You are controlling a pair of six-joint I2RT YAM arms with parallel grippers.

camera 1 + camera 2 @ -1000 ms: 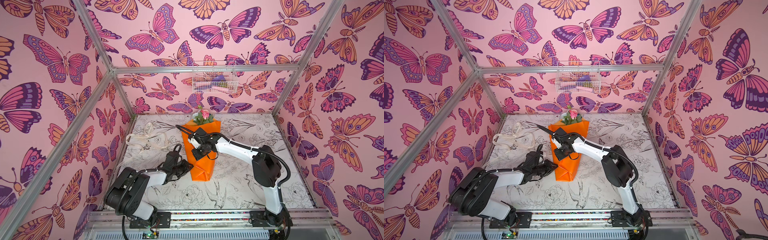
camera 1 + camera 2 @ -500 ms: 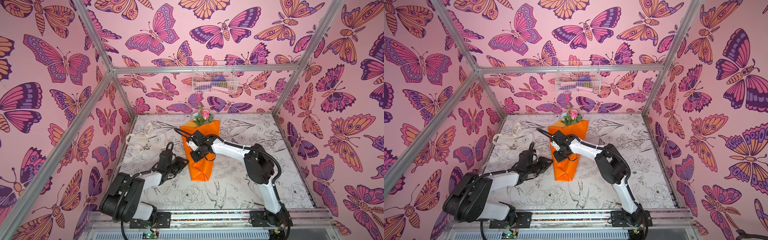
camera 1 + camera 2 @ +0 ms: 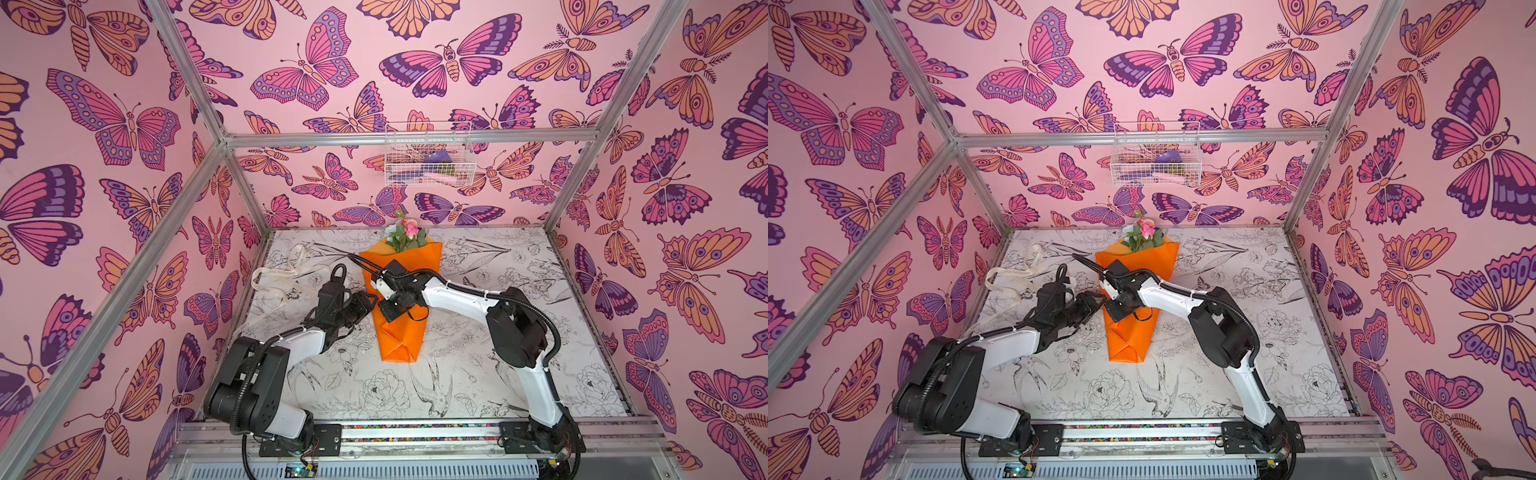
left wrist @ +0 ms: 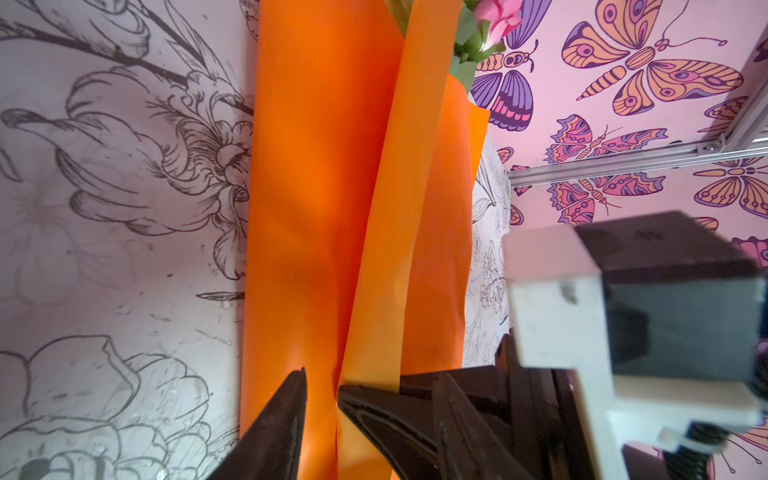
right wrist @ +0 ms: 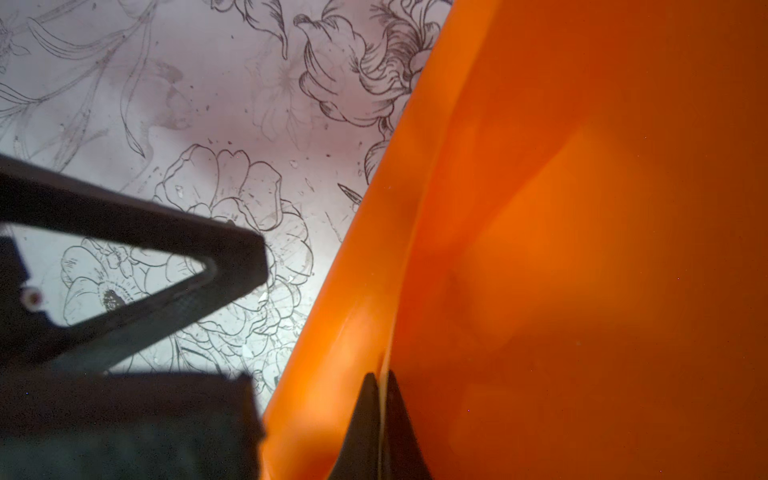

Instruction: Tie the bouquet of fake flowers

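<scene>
In the wrist view, right jaws pinch bouquet (image 5: 582,249).

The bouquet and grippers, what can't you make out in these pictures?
Stems of the bouquet of fake flowers: hidden inside its orange paper, every view.
Ribbon lettering: too small to read, both top views.
Wire basket contents: too small, both top views.
Right gripper fingertips: hidden under its wrist in both top views; right wrist view shows them pinching paper.
Left gripper: whether its open fingers touch paper is unclear, left wrist view.
</scene>
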